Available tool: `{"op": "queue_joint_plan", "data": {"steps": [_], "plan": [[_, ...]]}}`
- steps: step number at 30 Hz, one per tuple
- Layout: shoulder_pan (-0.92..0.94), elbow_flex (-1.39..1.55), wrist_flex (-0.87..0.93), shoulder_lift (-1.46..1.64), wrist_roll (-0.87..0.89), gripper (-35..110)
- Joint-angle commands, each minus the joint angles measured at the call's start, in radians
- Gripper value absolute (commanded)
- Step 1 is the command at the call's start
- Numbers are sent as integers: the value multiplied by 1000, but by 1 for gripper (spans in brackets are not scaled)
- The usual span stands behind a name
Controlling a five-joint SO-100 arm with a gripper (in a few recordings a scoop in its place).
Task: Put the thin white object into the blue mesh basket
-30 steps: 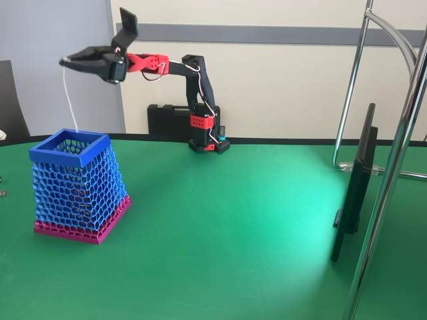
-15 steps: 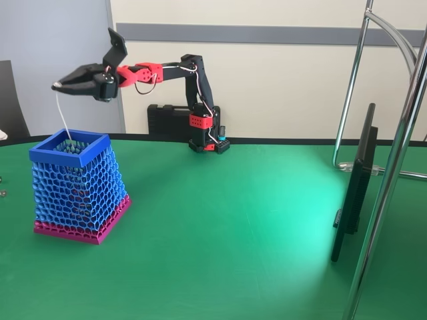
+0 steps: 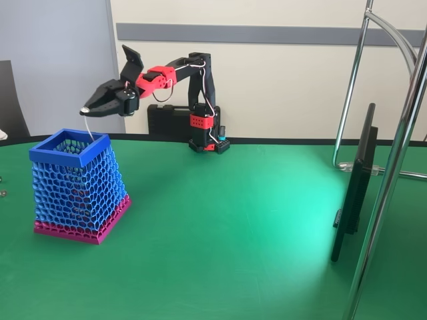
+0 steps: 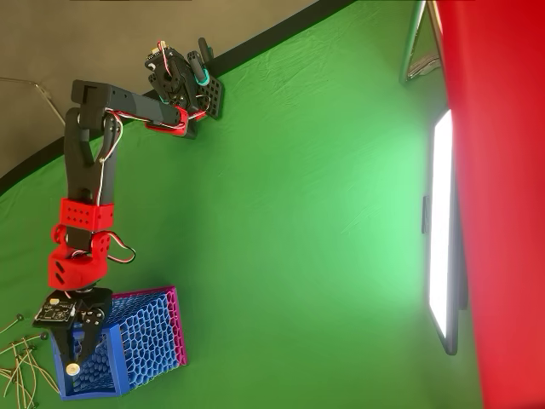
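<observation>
One blue mesh basket stands at the left of the fixed view, and one thin white object hangs from the gripper just above the basket's rim, its lower end dipping into the opening. The fingers are pinched together on its top. In the overhead view the gripper sits over the basket at lower left; a scatter of similar thin sticks, seemingly several, lies at the left edge.
</observation>
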Motion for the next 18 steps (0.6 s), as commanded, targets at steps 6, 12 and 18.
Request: {"op": "queue_joint_plan", "data": {"steps": [6, 12, 18], "plan": [[-26, 123, -18, 132, 21, 8], [-52, 262, -18, 238, 63, 9], [-81, 403, -18, 344, 101, 10]]}}
